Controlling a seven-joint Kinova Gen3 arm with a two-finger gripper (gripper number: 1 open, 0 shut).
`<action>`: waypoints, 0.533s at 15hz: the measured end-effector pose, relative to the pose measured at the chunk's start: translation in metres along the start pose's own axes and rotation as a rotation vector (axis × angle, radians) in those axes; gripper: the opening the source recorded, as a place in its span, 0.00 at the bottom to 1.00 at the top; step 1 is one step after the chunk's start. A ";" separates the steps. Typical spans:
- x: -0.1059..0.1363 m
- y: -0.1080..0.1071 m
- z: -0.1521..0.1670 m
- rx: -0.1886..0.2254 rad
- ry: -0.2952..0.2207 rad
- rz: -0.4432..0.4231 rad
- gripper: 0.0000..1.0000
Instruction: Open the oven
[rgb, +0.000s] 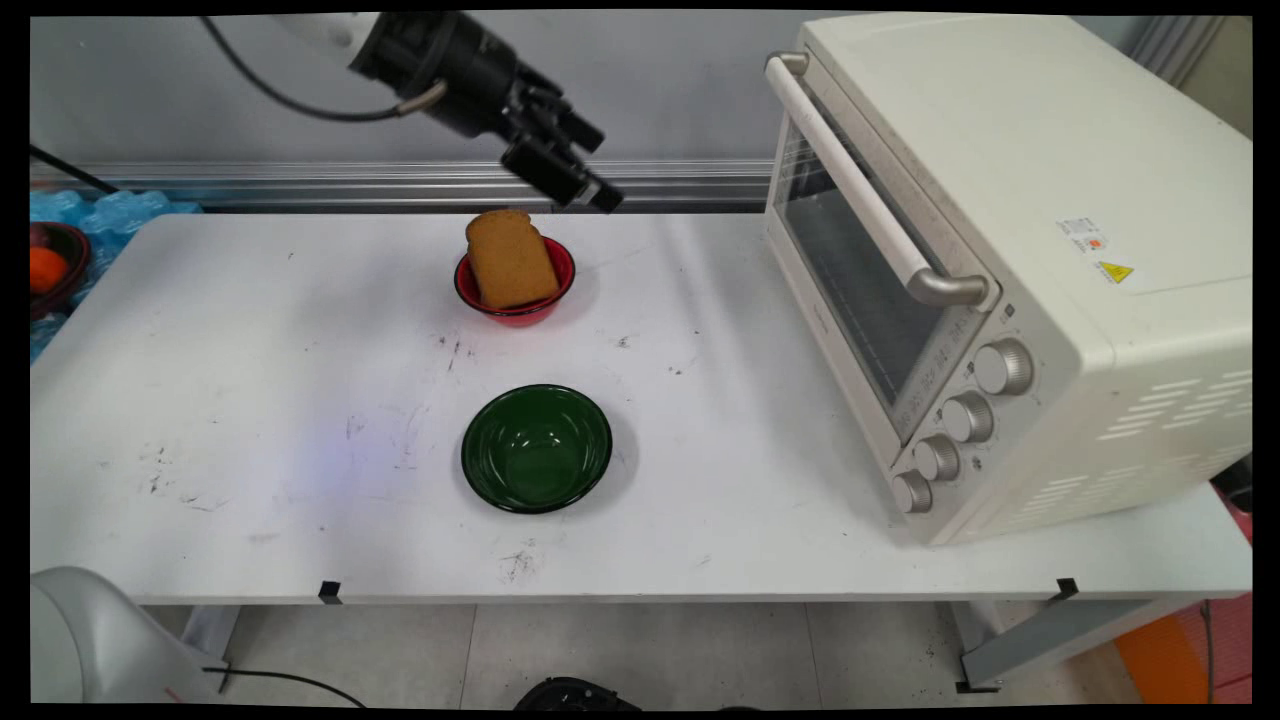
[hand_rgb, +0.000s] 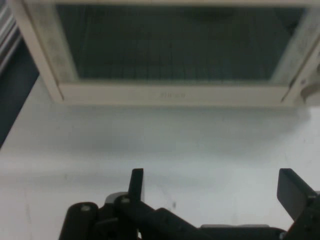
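Where the far left edge cuts the scene, I can only half see a dark bowl (rgb: 55, 265) with something orange in it, probably fruit; it sits off the table (rgb: 250, 400), left of it.

Main view: toaster oven (rgb: 1000, 270) on the right side of the table, door shut, handle across the top of the glass, four knobs at its near corner. Red bowl (rgb: 515, 285) toward the far middle, a slice of brown bread (rgb: 510, 258) leaning upright in it. Green bowl (rgb: 536, 448) nearer me, nothing in it, well apart from the red one.

Hand view: only the oven's glass door (hand_rgb: 180, 45) and bare tabletop before it. Neither bowl appears here. The rack behind the glass is dim and hard to make out.

Gripper (rgb: 585, 190) hangs in the air above the table's far edge, just right of and above the bread, touching nothing. Fingers (hand_rgb: 137, 184) spread wide, nothing between them. It points toward the oven.
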 end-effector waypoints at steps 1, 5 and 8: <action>0.008 0.000 0.002 -0.002 0.010 0.001 1.00; 0.032 -0.001 0.007 -0.011 0.037 0.006 1.00; 0.058 -0.002 0.014 -0.020 0.058 0.013 1.00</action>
